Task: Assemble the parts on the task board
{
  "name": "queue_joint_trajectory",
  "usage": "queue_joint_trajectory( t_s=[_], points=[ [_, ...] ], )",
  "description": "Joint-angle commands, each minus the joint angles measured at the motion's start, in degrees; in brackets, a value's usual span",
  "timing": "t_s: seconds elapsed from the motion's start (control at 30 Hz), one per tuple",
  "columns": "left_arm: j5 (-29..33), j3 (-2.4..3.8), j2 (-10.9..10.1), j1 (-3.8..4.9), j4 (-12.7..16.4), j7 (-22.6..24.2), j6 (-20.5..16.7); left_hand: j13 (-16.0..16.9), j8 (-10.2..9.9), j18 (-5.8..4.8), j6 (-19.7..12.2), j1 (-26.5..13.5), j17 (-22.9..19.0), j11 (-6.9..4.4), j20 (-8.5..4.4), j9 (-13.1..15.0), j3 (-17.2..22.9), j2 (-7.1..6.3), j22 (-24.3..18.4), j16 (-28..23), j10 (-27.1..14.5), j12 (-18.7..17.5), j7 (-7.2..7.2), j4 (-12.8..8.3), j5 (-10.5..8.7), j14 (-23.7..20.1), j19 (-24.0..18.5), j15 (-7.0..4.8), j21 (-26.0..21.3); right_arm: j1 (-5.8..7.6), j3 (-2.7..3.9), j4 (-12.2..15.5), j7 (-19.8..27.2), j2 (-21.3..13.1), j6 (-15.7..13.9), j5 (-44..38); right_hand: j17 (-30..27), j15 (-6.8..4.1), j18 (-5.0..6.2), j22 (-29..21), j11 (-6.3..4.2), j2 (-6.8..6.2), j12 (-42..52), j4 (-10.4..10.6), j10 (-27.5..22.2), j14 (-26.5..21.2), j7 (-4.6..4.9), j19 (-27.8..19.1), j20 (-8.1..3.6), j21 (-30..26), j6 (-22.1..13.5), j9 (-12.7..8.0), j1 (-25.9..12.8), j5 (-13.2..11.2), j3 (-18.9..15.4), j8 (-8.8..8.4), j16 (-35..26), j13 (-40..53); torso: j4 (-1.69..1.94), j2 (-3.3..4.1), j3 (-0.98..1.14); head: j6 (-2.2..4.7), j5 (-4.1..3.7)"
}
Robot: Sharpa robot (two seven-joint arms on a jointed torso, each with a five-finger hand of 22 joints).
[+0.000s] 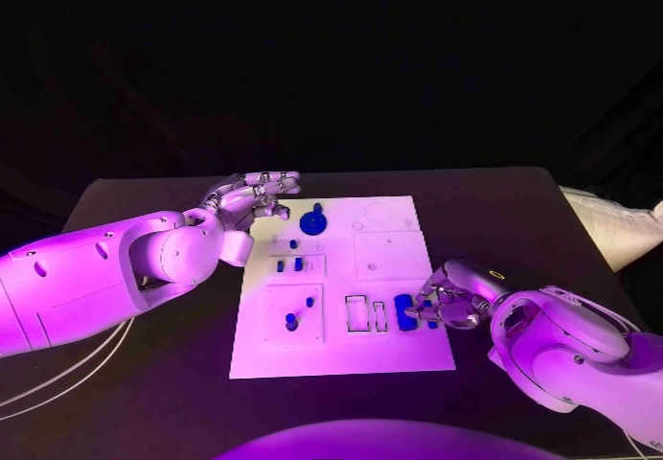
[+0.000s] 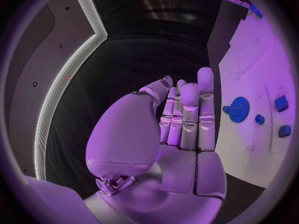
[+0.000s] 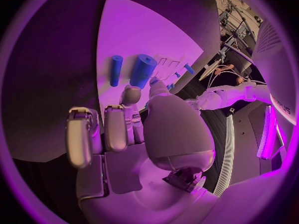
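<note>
So the flat white rectangular task board sits mid-table, long side running 12 to 6 o'clock, with shallow outlined recesses across it. A round blue toothed gear lies flat up around 11 o'clock on the board. Just below it, two small blue blocks sit side by side in a recess. Down at 7 o'clock, a blue oval peg and a smaller blue stub stand in a square recess. Over at 4 o'clock, a thick blue cylinder lies beside a thinner blue rod, both pointing 12 to 6.
</note>
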Motion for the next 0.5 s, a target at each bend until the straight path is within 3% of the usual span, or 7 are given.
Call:
queue_joint_trajectory(
  t_s=[0.03, 0.5],
  points=[
    [-0.16, 0.03, 0.14, -0.04, 0.04, 0.16, 1.22, 0.09, 0.2, 0.64, -0.32, 0.37, -0.05, -0.15, -0.1, -0.06, -0.36, 0.02, -0.05, -0.33, -0.38, 0.12, -0.03, -0.13, 0.27, -0.52, -0.4, 0.01, -0.25, -0.13, -0.04, -0.4, -0.56, 0.62, 2.27, -2.16, 0.5, -0.45, -0.67, 6.11, 0.04, 0.71, 1.43, -0.07, 0.66, 3.19, -0.24, 0.62, -0.07, 0.37, -0.3, 0.19, -0.03, -0.27, -0.58, 0.4, 0.52, 1.68, 0.2, 0.02, -0.04, -0.19, -0.27],
    [-0.16, 0.02, 0.08, -0.08, 0.09, -0.11, 1.43, 0.09, 0.2, 0.64, -0.32, 0.37, -0.05, -0.15, -0.1, -0.06, -0.36, 0.02, -0.05, -0.33, -0.38, 0.12, -0.03, -0.13, 0.27, -0.52, -0.4, 0.01, -0.25, -1.02, -0.19, -2.3, -0.75, 2.93, 6.24, -3.31, 1.44, -0.49, -0.77, 6.56, -0.03, 1.43, 3.0, -0.09, 0.8, 3.31, -0.35, 0.86, -0.09, 0.66, -0.14, 0.69, -0.07, -0.55, -1.4, 0.89, 1.24, 4.02, 0.52, 0.05, -0.14, -0.53, -0.11]
  ],
)
